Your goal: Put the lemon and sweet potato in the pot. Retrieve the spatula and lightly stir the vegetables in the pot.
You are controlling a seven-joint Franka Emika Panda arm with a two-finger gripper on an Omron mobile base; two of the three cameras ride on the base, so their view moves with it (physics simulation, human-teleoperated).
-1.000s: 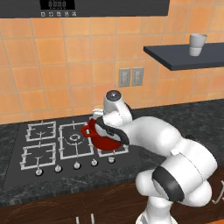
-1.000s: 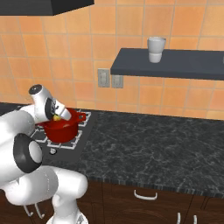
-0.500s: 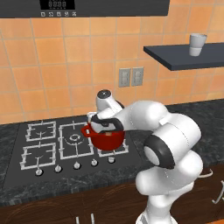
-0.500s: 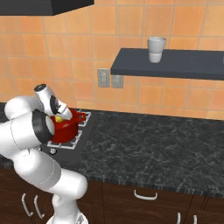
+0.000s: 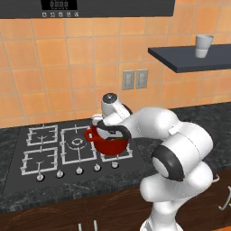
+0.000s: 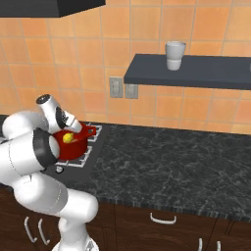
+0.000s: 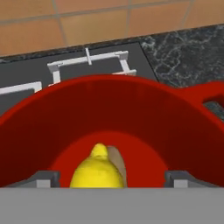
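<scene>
Two of three steps look nearly done: lemon (image 7: 97,173) is dropping into the red pot (image 7: 109,113), tan sweet potato (image 7: 118,162) just behind. Pot on the hob's right front burner. Stirring left; spatula not located. Gripper (image 7: 111,178) hovers over the pot mouth, fingers spread wide either side of the lemon, holding nothing.

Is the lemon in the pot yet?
Almost. The lemon is dropping into the pot, between the open gripper fingertips.
</scene>
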